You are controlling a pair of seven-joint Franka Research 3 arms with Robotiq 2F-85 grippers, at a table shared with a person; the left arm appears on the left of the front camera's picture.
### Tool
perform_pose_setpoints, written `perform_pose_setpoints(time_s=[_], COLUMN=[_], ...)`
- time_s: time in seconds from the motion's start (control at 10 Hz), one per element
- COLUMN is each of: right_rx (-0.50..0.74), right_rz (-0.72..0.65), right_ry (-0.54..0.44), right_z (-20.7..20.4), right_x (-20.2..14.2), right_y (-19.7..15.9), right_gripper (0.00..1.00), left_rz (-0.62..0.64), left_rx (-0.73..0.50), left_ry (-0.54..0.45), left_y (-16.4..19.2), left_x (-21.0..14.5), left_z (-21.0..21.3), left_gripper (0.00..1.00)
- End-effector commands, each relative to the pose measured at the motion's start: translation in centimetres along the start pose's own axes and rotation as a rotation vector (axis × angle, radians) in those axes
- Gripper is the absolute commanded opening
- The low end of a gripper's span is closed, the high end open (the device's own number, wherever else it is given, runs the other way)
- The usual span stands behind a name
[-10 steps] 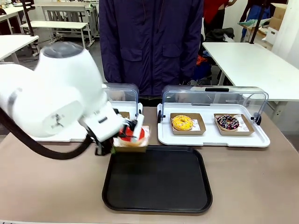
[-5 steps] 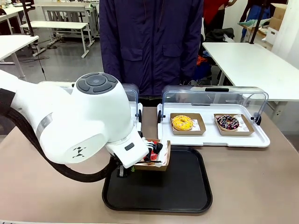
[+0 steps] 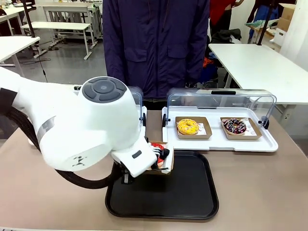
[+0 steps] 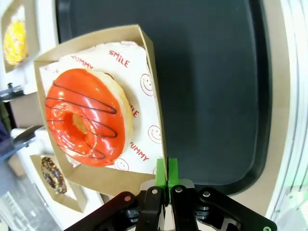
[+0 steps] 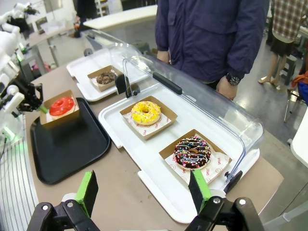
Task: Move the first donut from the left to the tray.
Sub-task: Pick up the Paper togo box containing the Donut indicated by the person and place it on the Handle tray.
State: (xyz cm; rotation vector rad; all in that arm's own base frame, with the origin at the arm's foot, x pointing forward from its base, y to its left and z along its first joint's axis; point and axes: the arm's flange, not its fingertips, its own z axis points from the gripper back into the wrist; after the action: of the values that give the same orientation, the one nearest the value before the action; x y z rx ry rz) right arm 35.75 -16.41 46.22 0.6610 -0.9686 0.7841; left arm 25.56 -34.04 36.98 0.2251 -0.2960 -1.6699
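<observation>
Left arm reaches across table, big white joint hiding most of its wrist. Left gripper (image 4: pixel 166 179) pinched tight on wall of carton (image 4: pixel 153 72), holding red donut (image 4: pixel 86 118) just over black tray (image 4: pixel 211 86), near its left rear corner. Right gripper (image 5: pixel 144 190) spread wide, off to the side, facing white tray (image 5: pixel 159 185) with yellow donut (image 5: pixel 146 111) and sprinkled donut (image 5: pixel 192 151).
</observation>
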Motion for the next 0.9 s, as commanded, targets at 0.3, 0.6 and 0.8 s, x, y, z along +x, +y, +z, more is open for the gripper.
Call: perform_pose_setpoints(time_s=[0.3,0.6,0.8], right_rx=[-0.005,-0.005,-0.005], right_rz=[0.027,0.027,0.027], right_ry=[-0.032,-0.032,-0.032], right_z=[-0.2,-0.2,-0.2], right_x=[0.1,0.1,0.1], right_y=[-0.3,-0.3,-0.3], right_gripper=[1.0,1.0,1.0], left_rz=[0.019,0.018,0.02], left_rx=[-0.024,-0.075,-0.107], left_ry=[0.013,-0.024,-0.038], left_y=[-2.0,-1.5,-1.8], left_x=[2.5,2.2,2.2], left_z=[-1.5,-3.0,-3.7], left_gripper=[0.02,0.02,0.02])
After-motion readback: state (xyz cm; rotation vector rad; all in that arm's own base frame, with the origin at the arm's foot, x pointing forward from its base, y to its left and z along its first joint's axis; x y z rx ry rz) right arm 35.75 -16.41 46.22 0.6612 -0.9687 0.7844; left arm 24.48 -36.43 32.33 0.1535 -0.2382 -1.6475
